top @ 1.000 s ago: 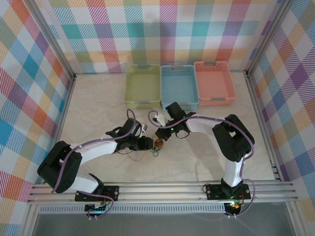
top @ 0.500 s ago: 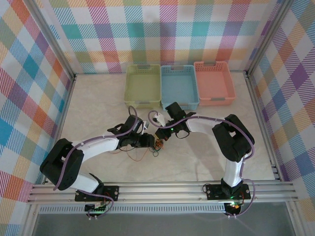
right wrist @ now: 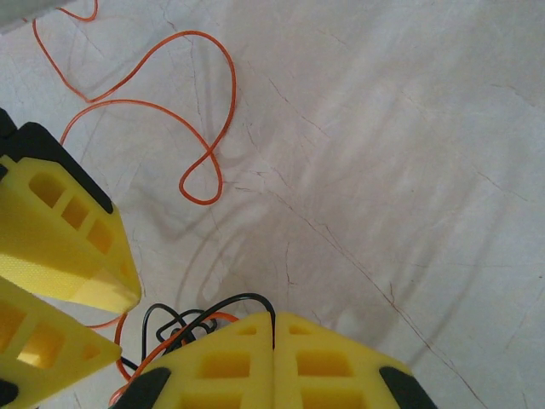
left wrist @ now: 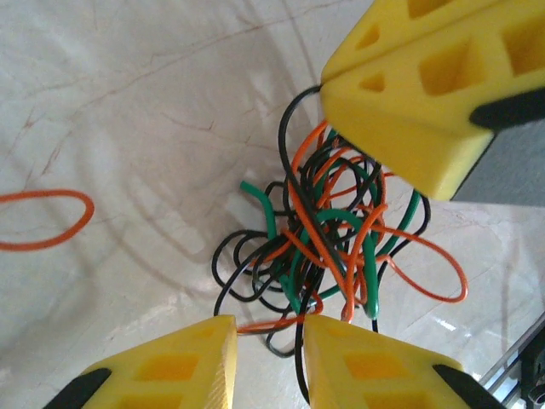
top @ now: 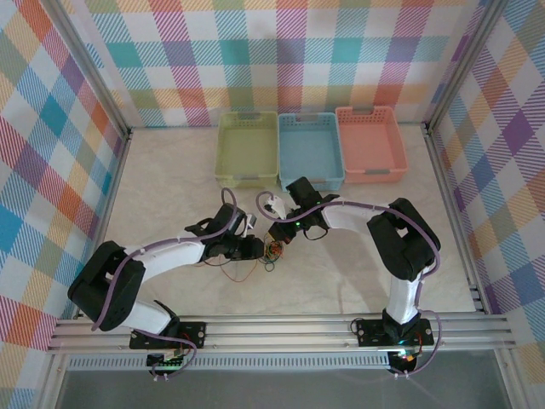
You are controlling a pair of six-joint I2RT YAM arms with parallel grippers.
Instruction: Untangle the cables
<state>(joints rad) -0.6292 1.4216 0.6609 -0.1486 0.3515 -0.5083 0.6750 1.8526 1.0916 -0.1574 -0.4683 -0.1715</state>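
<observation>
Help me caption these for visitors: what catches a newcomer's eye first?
The knotted cables, orange, black and green, lie at mid-table between the yellow-fingered grippers. The right gripper is shut on a black strand; the left gripper stands slightly open at the knot's edge. Behind stand three pastel baskets.

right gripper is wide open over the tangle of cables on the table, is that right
Not quite. The right gripper is shut, not wide open. The right wrist view shows its two yellow fingers pressed together, with a black strand of the cables running into the seam between them. The rest holds: it is over the tangle on the table.
</observation>
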